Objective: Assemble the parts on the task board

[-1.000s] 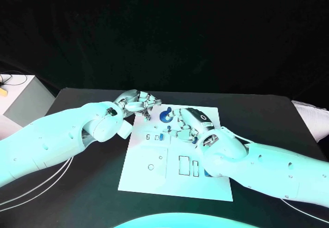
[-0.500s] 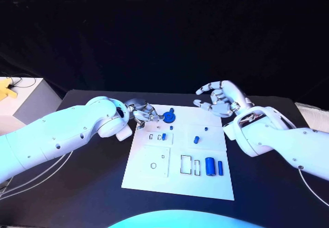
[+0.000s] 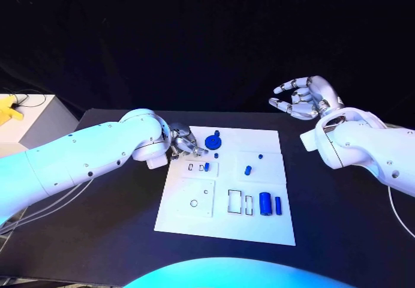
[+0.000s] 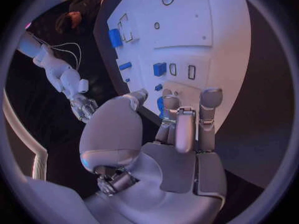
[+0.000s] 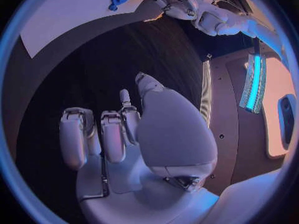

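1. Left hand: its fingers reach down to the far left corner of the task board. They are loosely curled and parted, and nothing sits between them. The tips end just beside a round blue part.
2. Right hand: raised above the table's far right side, well apart from the board. Its fingers are curled, with thumb and forefinger tips close together, holding nothing.
3. Round blue part: lies near the board's far edge, left of centre, with a small tab pointing away.
4. Small blue part: stands in a slot just nearer than the round one, beside two small outlined slots.
5. Blue part: lies alone near the board's centre, to the right.
6. Blue cylinder: lies in the near right area of the board, with a thin blue bar just to its right and rectangular outlines to its left.
7. Black table: carries the white board at its middle.
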Motion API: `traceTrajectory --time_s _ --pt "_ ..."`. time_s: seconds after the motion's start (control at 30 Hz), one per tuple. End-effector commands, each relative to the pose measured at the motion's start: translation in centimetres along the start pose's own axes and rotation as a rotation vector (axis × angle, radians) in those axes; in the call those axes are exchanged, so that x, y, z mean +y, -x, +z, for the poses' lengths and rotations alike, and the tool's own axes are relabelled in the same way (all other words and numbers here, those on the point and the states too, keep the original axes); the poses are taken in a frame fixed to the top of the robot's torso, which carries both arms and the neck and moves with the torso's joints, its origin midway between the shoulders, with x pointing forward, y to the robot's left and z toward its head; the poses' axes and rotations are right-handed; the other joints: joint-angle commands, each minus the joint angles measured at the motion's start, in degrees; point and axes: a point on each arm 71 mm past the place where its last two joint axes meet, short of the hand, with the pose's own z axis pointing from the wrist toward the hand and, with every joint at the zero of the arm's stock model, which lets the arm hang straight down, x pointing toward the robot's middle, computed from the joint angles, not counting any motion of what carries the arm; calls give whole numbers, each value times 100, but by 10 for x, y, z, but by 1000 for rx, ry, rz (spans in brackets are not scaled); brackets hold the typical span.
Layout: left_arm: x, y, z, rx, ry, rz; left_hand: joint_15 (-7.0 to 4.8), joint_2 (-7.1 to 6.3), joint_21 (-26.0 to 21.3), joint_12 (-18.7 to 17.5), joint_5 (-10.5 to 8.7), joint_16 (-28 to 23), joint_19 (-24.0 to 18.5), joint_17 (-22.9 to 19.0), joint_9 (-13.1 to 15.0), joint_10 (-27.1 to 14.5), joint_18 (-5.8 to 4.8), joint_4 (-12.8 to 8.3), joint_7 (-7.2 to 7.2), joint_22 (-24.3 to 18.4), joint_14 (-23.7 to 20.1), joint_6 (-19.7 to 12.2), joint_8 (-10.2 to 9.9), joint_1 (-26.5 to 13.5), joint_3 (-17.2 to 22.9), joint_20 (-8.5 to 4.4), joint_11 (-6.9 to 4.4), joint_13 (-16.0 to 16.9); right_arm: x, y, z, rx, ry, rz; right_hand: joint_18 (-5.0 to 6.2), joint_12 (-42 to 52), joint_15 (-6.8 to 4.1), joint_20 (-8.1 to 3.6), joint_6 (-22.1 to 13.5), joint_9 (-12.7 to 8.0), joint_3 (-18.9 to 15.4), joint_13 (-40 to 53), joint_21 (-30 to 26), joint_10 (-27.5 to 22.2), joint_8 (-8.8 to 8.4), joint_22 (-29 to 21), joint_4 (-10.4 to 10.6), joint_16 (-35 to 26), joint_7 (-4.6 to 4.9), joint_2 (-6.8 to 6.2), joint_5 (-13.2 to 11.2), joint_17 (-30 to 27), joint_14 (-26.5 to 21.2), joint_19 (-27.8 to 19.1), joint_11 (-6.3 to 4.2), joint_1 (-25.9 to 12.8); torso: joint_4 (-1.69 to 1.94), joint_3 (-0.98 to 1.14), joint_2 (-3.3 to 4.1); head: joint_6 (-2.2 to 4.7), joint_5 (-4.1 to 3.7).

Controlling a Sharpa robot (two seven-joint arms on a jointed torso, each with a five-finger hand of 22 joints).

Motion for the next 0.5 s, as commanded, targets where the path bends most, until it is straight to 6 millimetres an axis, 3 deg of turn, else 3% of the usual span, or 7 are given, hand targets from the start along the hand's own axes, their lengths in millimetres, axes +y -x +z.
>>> traceTrajectory --time_s 0.03,0.27,0.5 --pt "1 -2 1 34 68 94 45 -5 18 -50 9 -21 -24 85 10 -70 -84 4 -3 21 37 -38 -37 -58 -52 6 4 -45 -2 0 2 27 -11 31 40 -33 10 -17 -41 -8 41 647 -19 -24 -27 1053 -2 -18 18 -36 21 1167 506 348 3 -12 7 -8 8 -18 -41" --pt "-9 -7 5 60 67 125 68 -9 63 -126 9 9 1 147 20 -164 -94 5 25 87 57 -103 -145 -235 -257 25 30 -162 -4 2 4 29 -23 22 40 -35 15 -13 -66 -13 45 645 -23 -27 -39 1050 3 -21 25 -37 20 1162 504 347 9 -29 6 -20 9 -69 -51" --pt "-16 -11 10 104 71 163 74 -17 93 -150 10 27 22 184 28 -192 -102 3 31 136 69 -104 -177 -287 -347 32 36 -200 -5 1 5 36 -28 13 48 -48 29 -2 -127 -24 50 632 -59 -44 -70 1029 15 -23 42 -31 15 1160 503 335 25 -79 7 -20 20 -74 -60"
